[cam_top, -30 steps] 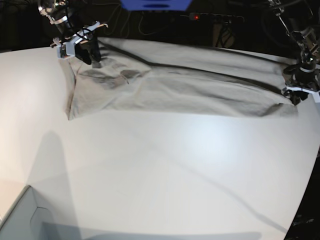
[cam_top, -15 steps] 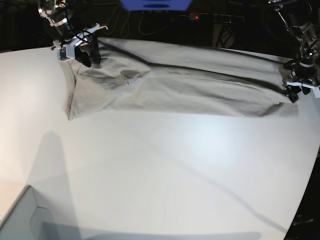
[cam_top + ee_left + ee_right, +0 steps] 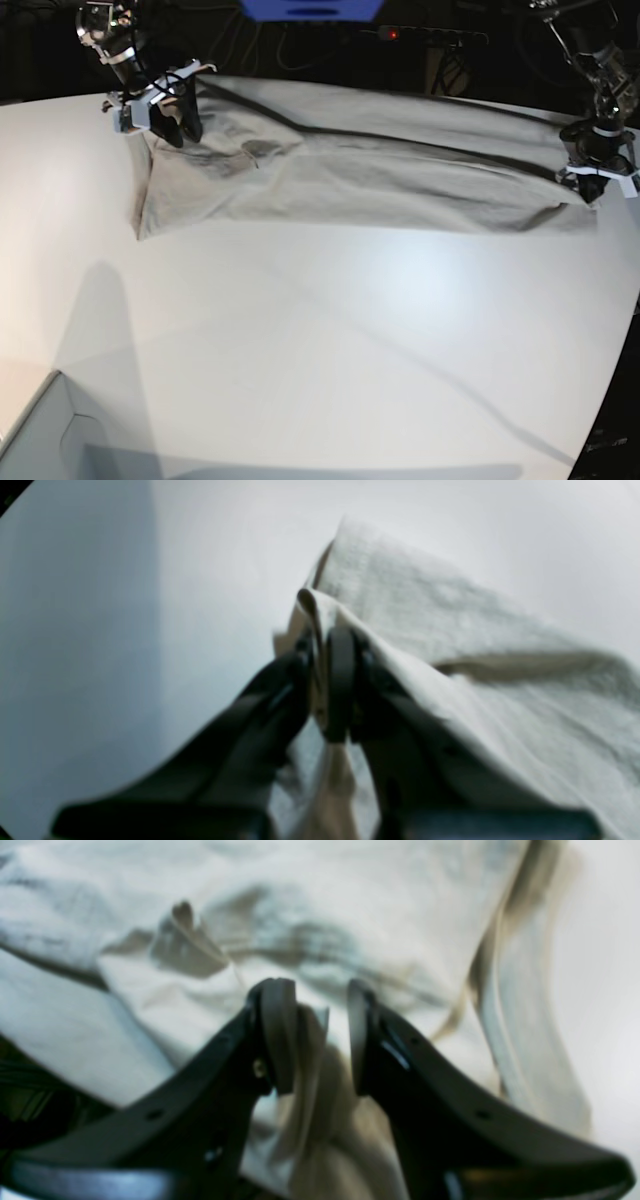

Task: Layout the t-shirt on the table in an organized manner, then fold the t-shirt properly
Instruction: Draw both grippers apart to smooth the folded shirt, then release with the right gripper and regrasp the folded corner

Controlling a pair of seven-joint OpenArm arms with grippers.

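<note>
The light grey-beige t-shirt [image 3: 380, 170] lies stretched in a long band across the far part of the white table [image 3: 320, 330]. At its left end my right gripper [image 3: 175, 128] is partly open over a bunched fold. In the right wrist view that fold of the t-shirt [image 3: 350, 905] hangs between the black fingers [image 3: 275, 1040] of the right gripper [image 3: 320, 1035], which stand partly apart. At the shirt's right end my left gripper [image 3: 590, 188] is down on the cloth. The left wrist view shows the left gripper [image 3: 319, 680] pinched shut on a raised edge of the t-shirt [image 3: 450, 630], above the table [image 3: 200, 555].
A pale grey box corner [image 3: 40, 440] sits at the near left. Behind the table are a blue object [image 3: 310, 8], a power strip with a red light [image 3: 420, 35] and dark cables. The table's curved edge [image 3: 620, 380] runs down the right side.
The left gripper rose slightly, came back down and closed on the shirt's right edge. The right gripper shifted slightly over its fold, and the wrinkles near it stayed much the same.
</note>
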